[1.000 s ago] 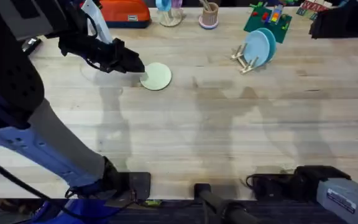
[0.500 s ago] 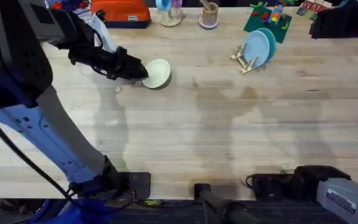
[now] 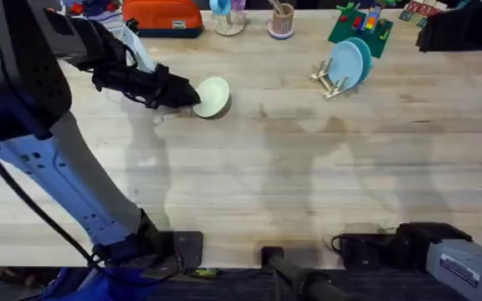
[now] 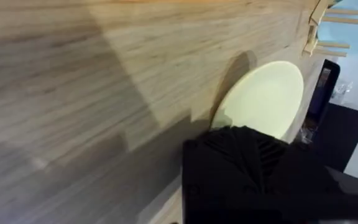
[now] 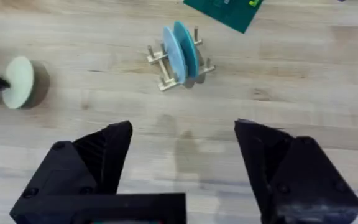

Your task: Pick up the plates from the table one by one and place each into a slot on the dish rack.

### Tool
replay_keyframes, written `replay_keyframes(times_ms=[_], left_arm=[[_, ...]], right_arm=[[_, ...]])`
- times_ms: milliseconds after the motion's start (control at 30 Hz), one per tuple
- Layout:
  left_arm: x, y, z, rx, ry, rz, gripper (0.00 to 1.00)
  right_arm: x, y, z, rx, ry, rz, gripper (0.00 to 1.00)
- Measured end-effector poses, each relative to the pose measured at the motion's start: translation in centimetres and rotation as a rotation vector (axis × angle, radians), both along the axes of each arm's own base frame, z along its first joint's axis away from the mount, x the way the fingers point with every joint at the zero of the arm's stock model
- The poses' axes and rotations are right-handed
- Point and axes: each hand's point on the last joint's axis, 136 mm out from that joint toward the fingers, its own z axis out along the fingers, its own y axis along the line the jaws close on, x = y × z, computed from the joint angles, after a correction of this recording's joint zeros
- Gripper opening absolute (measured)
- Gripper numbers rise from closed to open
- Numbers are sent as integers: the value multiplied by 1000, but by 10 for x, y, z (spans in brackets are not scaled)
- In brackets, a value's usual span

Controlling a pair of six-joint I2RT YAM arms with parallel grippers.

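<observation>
A pale cream-yellow plate (image 3: 213, 97) hangs tilted just above the table (image 3: 308, 167) at the back left. My left gripper (image 3: 187, 94) is shut on its near-left rim. The left wrist view has that plate (image 4: 264, 98) jutting out beyond my black fingers (image 4: 247, 162). In the right wrist view the same plate (image 5: 18, 81) stands almost on edge over its shadow. At the back right the dish rack (image 3: 331, 82) holds two light blue plates (image 3: 347, 63) upright in its slots. My right gripper (image 5: 182, 162) is open and holds nothing, high above the table's back right, facing the rack (image 5: 166, 65).
Along the back edge stand an orange case (image 3: 167, 17), a round wooden pencil cup (image 3: 282, 22) and a green toy board (image 3: 360, 30). My right gripper hangs at the back right corner. Bare planks run between the cream plate and the rack.
One second ago the cream plate lay flat with the left gripper at its edge. Now it is tilted up off the table in that gripper. The right arm has not moved.
</observation>
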Motion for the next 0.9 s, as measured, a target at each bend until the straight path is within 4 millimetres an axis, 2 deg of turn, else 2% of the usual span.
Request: replay_keyframes(times_ms=[167, 300, 567, 900], left_arm=[[0, 0, 0, 0, 0, 0, 41], [0, 0, 0, 0, 0, 0, 41], [0, 0, 0, 0, 0, 0, 41], [0, 0, 0, 1, 0, 0, 40]], right_arm=[[3, 15, -2, 73, 17, 55, 994], [18, 38, -13, 199, 73, 123, 995], [58, 90, -41, 470, 206, 271, 993], [96, 173, -86, 594, 333, 392, 994]])
